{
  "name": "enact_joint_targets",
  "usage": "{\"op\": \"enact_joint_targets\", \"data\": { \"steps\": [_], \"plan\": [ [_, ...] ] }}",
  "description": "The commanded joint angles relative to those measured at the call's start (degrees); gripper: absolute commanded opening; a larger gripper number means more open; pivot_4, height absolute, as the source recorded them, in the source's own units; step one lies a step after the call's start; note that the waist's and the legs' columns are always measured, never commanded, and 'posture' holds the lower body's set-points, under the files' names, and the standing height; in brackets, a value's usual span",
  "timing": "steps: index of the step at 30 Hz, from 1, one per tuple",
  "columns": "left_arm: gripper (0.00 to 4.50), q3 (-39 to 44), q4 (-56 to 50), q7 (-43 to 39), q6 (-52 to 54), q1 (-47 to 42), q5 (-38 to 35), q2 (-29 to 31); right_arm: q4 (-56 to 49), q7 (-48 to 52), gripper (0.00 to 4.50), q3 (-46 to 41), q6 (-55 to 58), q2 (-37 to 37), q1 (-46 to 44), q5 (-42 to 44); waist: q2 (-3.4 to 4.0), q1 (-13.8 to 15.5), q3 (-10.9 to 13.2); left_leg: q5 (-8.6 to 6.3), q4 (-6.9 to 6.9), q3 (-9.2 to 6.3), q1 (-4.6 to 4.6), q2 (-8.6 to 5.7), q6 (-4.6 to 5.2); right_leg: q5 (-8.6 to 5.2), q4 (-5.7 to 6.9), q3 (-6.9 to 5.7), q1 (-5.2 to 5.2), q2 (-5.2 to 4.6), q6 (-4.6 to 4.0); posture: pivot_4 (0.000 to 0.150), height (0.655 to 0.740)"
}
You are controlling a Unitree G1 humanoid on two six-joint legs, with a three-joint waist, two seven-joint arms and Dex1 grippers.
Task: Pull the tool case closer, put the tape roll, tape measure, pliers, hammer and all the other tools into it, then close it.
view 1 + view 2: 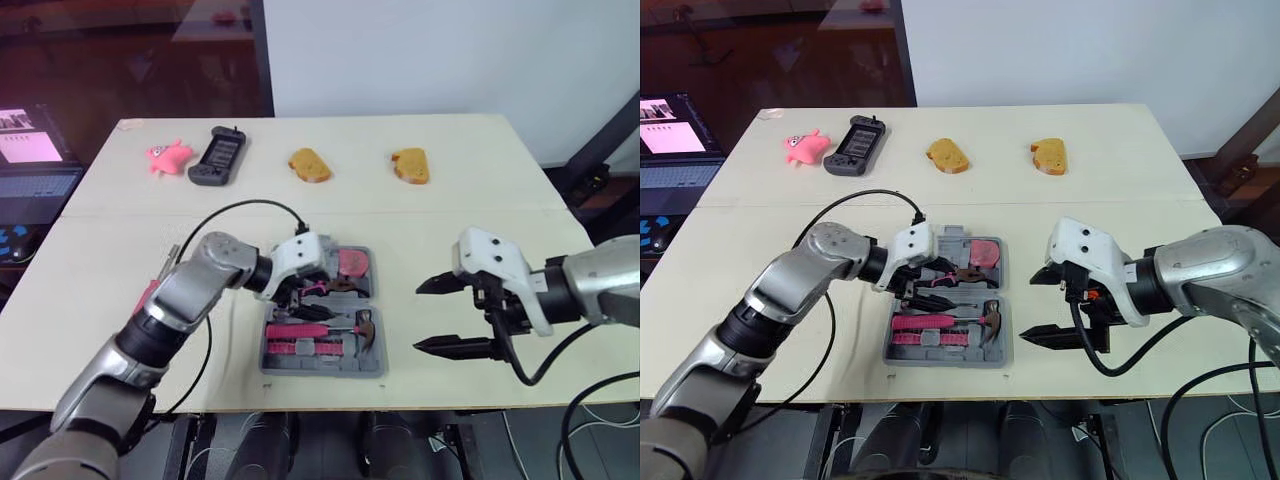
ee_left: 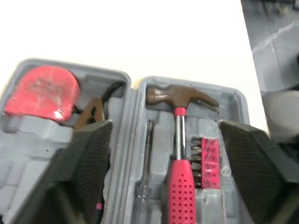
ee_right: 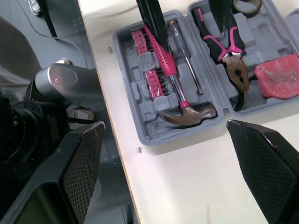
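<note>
Both sets of jaws stand apart. Left gripper (image 1: 300, 293) hovers over open grey plastic tool case (image 1: 325, 369); right gripper (image 1: 420, 316) hangs beside the case.

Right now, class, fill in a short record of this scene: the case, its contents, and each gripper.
Tool case: open, lying flat
Inside: hammer, pliers, tape measure
Left gripper: open, above the case
Right gripper: open, to the right of the case, not touching it
</note>
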Motion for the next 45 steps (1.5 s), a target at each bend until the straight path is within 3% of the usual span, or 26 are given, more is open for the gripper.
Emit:
{"op": "enact_joint_targets", "data": {
  "steps": [1, 5, 14, 28, 45],
  "plan": [
    [1.96, 3.8, 1.0, -0.9, -6.8, 3.7, -2.7, -0.7, -0.2, 0.7, 4.5, 0.0, -1.4, -1.1, -1.3, -0.9, 0.0, 0.0, 0.0, 0.0, 0.0, 0.0, 0.0, 0.0, 0.0, 0.0, -0.01, 0.0, 0.0, 0.0, 0.0, 0.15, 0.74],
    [0.08, 3.5, 2.9, -6.3, -4.9, 6.0, -6.7, -0.3, -0.3, 0.9, 4.5, 0.5, -1.6, -0.9, -1.7, -1.1, 0.0, 0.0, 0.0, -0.01, 0.0, 0.02, 0.0, 0.0, 0.01, 0.0, -0.01, 0.01, 0.0, 0.01, 0.0, 0.15, 0.74],
    [0.08, 0.6, 10.5, -4.0, -17.8, 8.4, 1.7, -1.2, -0.5, 0.7, 4.5, 0.7, -0.9, -0.9, -2.7, -0.3, 0.01, 0.0, 0.0, -0.02, -0.03, 0.03, 0.0, 0.0, 0.03, 0.0, -0.02, 0.02, -0.03, 0.01, 0.0, 0.15, 0.74],
    [0.08, -3.3, 20.7, 0.5, -27.0, 11.3, 10.3, -4.9, 0.0, 0.6, 4.5, 2.1, -0.4, -0.6, -4.7, -0.8, 0.03, 0.1, 0.0, -0.02, -0.01, 0.04, 0.0, 0.0, 0.03, 0.0, -0.02, 0.02, -0.01, 0.0, 0.0, 0.15, 0.74],
    [0.08, -8.3, 21.8, 2.5, -27.7, 16.8, 17.1, -4.1, 0.3, 1.0, 4.5, 2.5, 0.1, -0.7, -5.6, -0.8, 0.44, 0.1, -0.9, -0.09, -0.01, 0.06, 0.15, 0.0, 0.12, -0.01, -0.07, 0.02, 0.17, -0.01, 0.02, 0.15, 0.74]
  ]
}}
